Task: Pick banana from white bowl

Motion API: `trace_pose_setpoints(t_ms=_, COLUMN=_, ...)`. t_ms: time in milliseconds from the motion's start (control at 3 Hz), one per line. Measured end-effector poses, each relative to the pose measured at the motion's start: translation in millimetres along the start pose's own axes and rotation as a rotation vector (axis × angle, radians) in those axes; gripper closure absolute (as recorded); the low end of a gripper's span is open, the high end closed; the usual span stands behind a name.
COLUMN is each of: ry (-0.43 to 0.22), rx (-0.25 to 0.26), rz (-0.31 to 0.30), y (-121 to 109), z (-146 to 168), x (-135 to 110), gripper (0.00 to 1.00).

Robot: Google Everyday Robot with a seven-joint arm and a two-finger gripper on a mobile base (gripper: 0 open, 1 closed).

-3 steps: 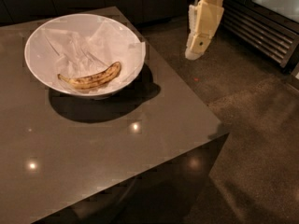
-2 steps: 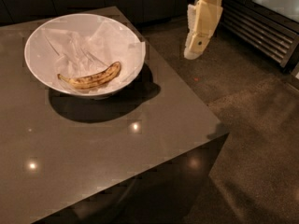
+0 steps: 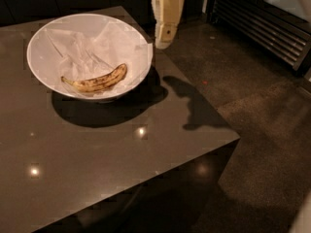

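The speckled yellow banana [image 3: 96,80] lies curved in the front part of the white bowl [image 3: 43,35], on crumpled white paper. The bowl stands on the dark table towards its back left. My cream-coloured gripper [image 3: 163,41] hangs pointing down just right of the bowl's right rim, above the table's right edge. It is apart from the bowl and from the banana, and it holds nothing.
The dark glossy table [image 3: 97,169] has its right edge close to the gripper. The gripper's shadow [image 3: 194,106] falls on the tabletop right of the bowl. A slatted dark grille [image 3: 272,28] stands at the back right, beyond the floor.
My gripper has moved left, from over the floor beside the table to right beside the bowl's rim. The banana and the bowl have not moved.
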State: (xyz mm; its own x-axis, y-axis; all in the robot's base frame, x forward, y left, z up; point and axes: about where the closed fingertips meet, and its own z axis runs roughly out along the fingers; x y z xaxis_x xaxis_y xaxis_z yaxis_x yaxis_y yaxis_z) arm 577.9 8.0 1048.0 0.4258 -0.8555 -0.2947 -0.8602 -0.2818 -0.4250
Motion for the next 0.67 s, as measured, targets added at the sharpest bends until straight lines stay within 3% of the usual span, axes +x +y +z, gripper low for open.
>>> trace_pose_setpoints(t_ms=333, ry=-0.006, rx=-0.023, rz=-0.111, y=-24.3, z=19.7, x=-26.9, gripper=0.00)
trace_pose_setpoints(t_ms=667, ry=-0.046, rx=-0.018, rz=-0.101, y=-27.2, z=28.2, x=-33.5, gripper=0.00)
